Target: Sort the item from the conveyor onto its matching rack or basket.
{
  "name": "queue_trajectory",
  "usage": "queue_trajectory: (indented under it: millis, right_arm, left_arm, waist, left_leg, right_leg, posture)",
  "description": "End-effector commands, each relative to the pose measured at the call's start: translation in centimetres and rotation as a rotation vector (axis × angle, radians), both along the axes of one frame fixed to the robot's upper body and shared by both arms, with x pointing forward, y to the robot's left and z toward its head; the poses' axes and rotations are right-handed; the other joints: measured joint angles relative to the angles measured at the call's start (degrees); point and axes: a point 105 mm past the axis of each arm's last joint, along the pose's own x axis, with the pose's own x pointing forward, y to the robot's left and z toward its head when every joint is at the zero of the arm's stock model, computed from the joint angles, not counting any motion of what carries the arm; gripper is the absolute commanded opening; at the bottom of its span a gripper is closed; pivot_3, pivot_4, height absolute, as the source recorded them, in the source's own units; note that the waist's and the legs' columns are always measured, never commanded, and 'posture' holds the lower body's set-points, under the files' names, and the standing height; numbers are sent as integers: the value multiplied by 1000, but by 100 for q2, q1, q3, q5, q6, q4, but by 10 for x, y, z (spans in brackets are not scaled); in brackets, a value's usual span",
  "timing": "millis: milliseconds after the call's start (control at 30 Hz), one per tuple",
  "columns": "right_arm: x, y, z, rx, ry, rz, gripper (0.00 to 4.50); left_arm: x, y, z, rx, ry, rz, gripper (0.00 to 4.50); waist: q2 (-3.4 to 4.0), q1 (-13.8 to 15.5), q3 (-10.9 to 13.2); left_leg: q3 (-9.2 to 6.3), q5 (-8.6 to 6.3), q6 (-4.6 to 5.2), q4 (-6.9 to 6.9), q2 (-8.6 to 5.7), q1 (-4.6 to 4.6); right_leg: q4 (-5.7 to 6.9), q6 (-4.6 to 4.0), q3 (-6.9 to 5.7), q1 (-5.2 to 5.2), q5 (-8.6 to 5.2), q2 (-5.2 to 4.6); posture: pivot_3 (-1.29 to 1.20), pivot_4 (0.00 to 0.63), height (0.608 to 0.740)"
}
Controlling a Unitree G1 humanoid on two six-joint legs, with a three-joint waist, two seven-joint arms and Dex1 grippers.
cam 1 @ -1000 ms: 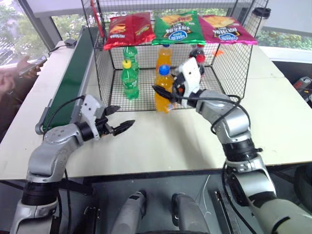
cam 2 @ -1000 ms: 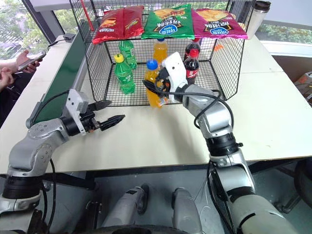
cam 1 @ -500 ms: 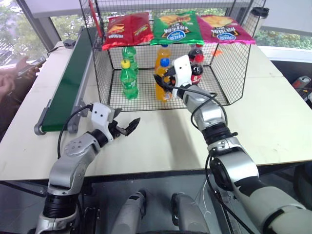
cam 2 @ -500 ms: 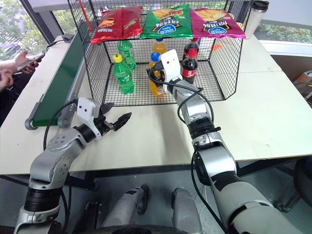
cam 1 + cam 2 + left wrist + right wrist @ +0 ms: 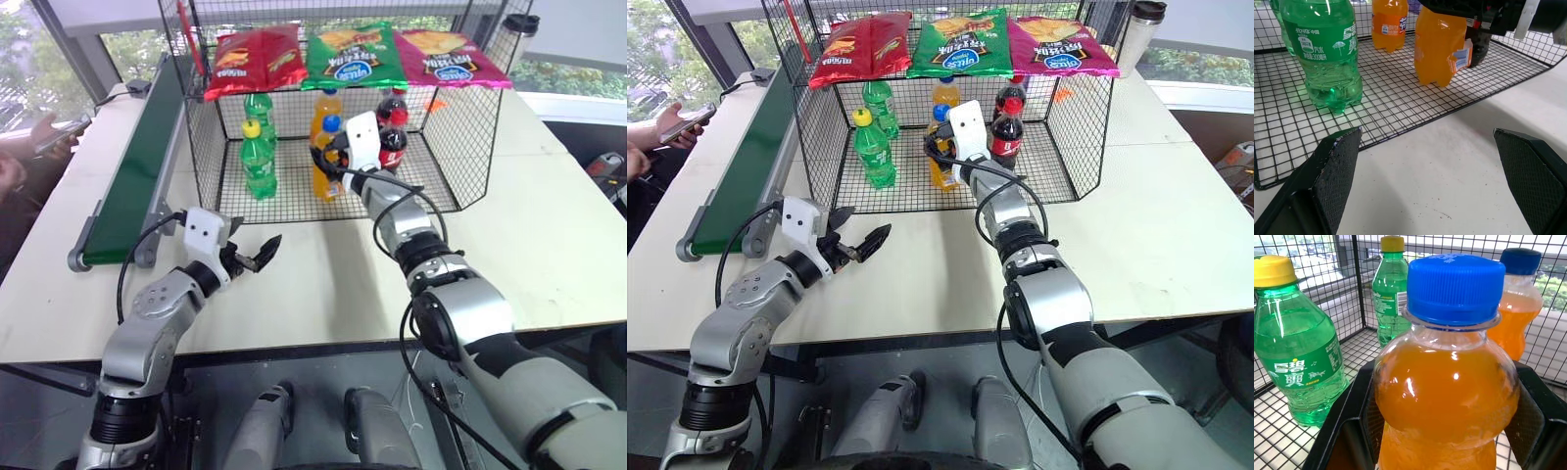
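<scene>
The orange soda bottle (image 5: 1449, 396) with a blue cap (image 5: 331, 124) stands inside the black wire cage (image 5: 470, 147), its base at the wire floor (image 5: 1400, 105). My right gripper (image 5: 335, 157) reaches in through the cage's open front and is shut on the bottle's shoulder, one black finger (image 5: 1349, 431) on each side. My left gripper (image 5: 253, 240) hovers open over the white table (image 5: 323, 284) in front of the cage, holding nothing. The dark green conveyor (image 5: 137, 166) runs along the left side of the cage.
Two green soda bottles (image 5: 257, 162) stand at the cage's left, another orange bottle (image 5: 328, 103) behind and two cola bottles (image 5: 394, 132) to the right. Chip bags (image 5: 353, 54) lie on the mesh top. A person's hands with a phone (image 5: 681, 117) are at far left.
My right gripper has carried the orange bottle from the cage's front edge deeper inside, beside the other orange bottle. The left arm's elbow has drawn in; its gripper stays open.
</scene>
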Motion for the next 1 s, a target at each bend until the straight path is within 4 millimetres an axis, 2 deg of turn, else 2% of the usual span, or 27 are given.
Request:
queue_trajectory:
  millis: [33, 67, 400, 600, 767, 1000]
  right_arm:
    - [-1, 8, 40, 45, -123, 22, 3962]
    - [-1, 8, 40, 45, -122, 22, 4416]
    - [-4, 3, 44, -16, -171, 37, 4416]
    - [-14, -3, 52, -34, -200, 101, 4416]
    - [-39, -7, 38, -134, -187, 206, 4416]
    - [-99, -24, 4, -204, -28, 377, 4416]
  left_arm:
    - [-2, -3, 12, 2, -50, -8, 4500]
    - [-2, -3, 12, 3, -50, -8, 4500]
    - [-1, 0, 12, 10, -49, -6, 4500]
    - [2, -2, 11, 5, -50, -12, 4500]
    - [7, -1, 11, 0, -50, -3, 4500]
    - [0, -1, 5, 0, -41, -24, 4500]
  waist:
    - [0, 0, 0]
    - [1, -1, 0]
    - [2, 0, -1]
    - [1, 9, -1]
    - [3, 18, -2]
    - [4, 40, -5]
  left_leg:
    - [0, 0, 0, 0, 0, 0]
    - [0, 0, 0, 0, 0, 0]
    - [-2, 1, -2, -1, 3, 10]
    - [-3, 1, -2, 0, 3, 10]
    - [-3, 1, -2, 0, 3, 10]
    - [-3, -4, -10, 1, 3, 10]
  right_leg:
    - [0, 0, 0, 0, 0, 0]
    - [0, 0, 1, 0, 0, 0]
    - [3, -8, 2, 6, -1, 5]
    - [3, -6, 3, 7, 0, 5]
    - [4, -5, 3, 7, 0, 4]
    - [5, -11, 4, 7, -4, 1]
  posture:
    - [0, 150, 739]
    - [0, 150, 739]
    - [0, 150, 739]
    - [0, 150, 739]
    - [0, 150, 739]
    - [0, 150, 739]
